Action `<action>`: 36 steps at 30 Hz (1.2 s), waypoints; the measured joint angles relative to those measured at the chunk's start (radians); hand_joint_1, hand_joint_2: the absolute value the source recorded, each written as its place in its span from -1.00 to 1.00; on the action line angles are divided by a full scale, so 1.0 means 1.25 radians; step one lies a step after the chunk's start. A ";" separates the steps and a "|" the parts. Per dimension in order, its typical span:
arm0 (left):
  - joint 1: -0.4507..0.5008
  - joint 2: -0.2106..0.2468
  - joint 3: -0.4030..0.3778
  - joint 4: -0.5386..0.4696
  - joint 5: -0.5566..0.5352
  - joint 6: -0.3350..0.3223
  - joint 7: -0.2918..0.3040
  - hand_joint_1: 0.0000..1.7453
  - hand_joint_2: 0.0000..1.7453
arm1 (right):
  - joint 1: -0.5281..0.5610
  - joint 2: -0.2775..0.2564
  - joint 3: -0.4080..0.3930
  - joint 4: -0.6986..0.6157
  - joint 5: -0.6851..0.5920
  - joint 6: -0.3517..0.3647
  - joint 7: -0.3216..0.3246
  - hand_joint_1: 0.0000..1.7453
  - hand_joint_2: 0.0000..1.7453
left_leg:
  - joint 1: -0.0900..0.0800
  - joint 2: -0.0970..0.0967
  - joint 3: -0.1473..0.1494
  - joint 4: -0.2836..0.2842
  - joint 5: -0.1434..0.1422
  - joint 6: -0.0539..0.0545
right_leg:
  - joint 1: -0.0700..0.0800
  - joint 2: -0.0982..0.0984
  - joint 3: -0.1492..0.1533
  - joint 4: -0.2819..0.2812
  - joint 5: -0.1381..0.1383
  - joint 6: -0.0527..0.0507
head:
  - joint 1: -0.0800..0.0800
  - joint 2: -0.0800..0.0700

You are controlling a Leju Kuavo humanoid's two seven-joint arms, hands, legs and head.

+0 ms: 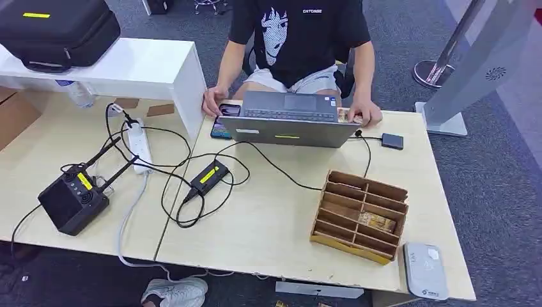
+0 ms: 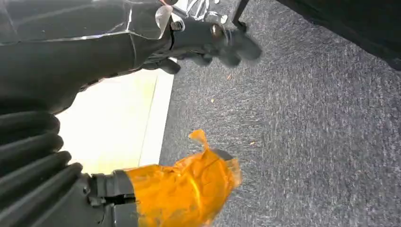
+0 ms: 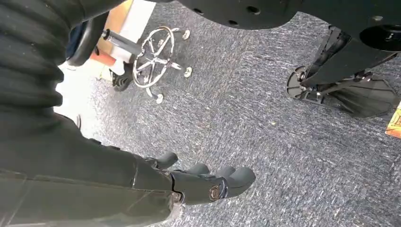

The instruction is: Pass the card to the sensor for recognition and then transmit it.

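Note:
A brownish card [image 1: 376,222] lies flat in one slot of the wooden divided tray [image 1: 350,246] at the table's front right. The white-grey card sensor [image 1: 425,262] sits just right of the tray, at the table's front corner. My left hand [image 2: 118,47] hangs over grey carpet beside a pale table edge; its dark fingers [image 2: 222,40] stand apart from the orange-taped thumb [image 2: 184,184], and nothing is in it. My right hand [image 3: 189,182] hangs over the carpet too, fingers loosely stretched out and holding nothing.
A person sits behind the table with both hands at a grey laptop [image 1: 287,118] and a phone [image 1: 225,120]. Cables, a power strip [image 1: 139,146], a small black box [image 1: 208,176] and an antenna unit [image 1: 71,199] cover the left half. A chair base [image 3: 153,59] stands on the carpet.

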 joint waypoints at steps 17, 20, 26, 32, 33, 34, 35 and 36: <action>0.000 0.001 0.000 0.000 0.006 -0.016 -0.011 0.64 1.00 | 0.000 0.000 0.000 0.000 0.011 0.013 -0.001 -0.46 1.00 | 0.000 0.000 0.000 0.000 0.000 0.000 | 0.000 0.000 0.000 0.000 0.000 0.000 | 0.000 0.000; 0.000 0.001 0.000 0.000 0.006 -0.016 -0.011 0.64 1.00 | 0.000 0.000 0.000 0.000 0.011 0.013 -0.002 -0.46 1.00 | 0.000 0.000 0.000 0.000 0.000 0.000 | 0.000 0.000 0.000 0.000 0.000 0.000 | 0.000 0.000; 0.000 0.001 0.000 0.000 0.006 -0.016 -0.011 0.80 1.00 | 0.000 0.000 0.000 0.000 0.011 0.014 -0.002 0.00 1.00 | 0.000 0.000 0.000 0.000 0.000 0.000 | 0.000 0.000 0.000 0.000 0.000 0.000 | 0.000 0.000; 0.000 0.002 0.000 0.000 0.006 -0.016 -0.012 0.78 1.00 | 0.000 0.000 0.000 0.000 0.011 0.015 -0.005 -0.10 1.00 | 0.000 0.000 0.000 0.000 0.000 0.000 | 0.000 0.000 0.000 0.000 0.000 0.000 | 0.000 0.000; 0.000 0.002 0.000 0.000 0.006 -0.016 -0.012 0.80 1.00 | 0.000 0.000 0.000 0.000 0.011 0.016 -0.005 -0.14 1.00 | 0.000 0.000 0.000 0.000 0.000 0.000 | 0.000 0.000 0.000 0.000 0.000 0.000 | 0.000 0.000; 0.000 0.001 0.000 0.000 0.006 -0.016 -0.012 0.76 1.00 | 0.000 0.000 0.000 0.000 0.011 0.016 -0.006 -0.10 1.00 | 0.000 0.000 0.000 0.000 0.000 0.000 | 0.000 0.000 0.000 0.000 0.000 0.000 | 0.000 0.000; 0.000 0.001 0.000 0.000 0.006 -0.016 -0.012 0.78 1.00 | 0.000 0.000 0.000 0.000 0.011 0.016 -0.007 0.06 1.00 | 0.000 0.000 0.000 0.000 0.000 0.000 | 0.000 0.000 0.000 0.000 0.000 0.000 | 0.000 0.000; 0.000 0.001 0.000 0.000 0.006 -0.016 -0.012 0.74 1.00 | 0.000 0.000 0.000 0.000 0.011 0.016 -0.007 0.10 1.00 | 0.000 0.000 0.000 0.000 0.000 0.000 | 0.000 0.000 0.000 0.000 0.000 0.000 | 0.000 0.000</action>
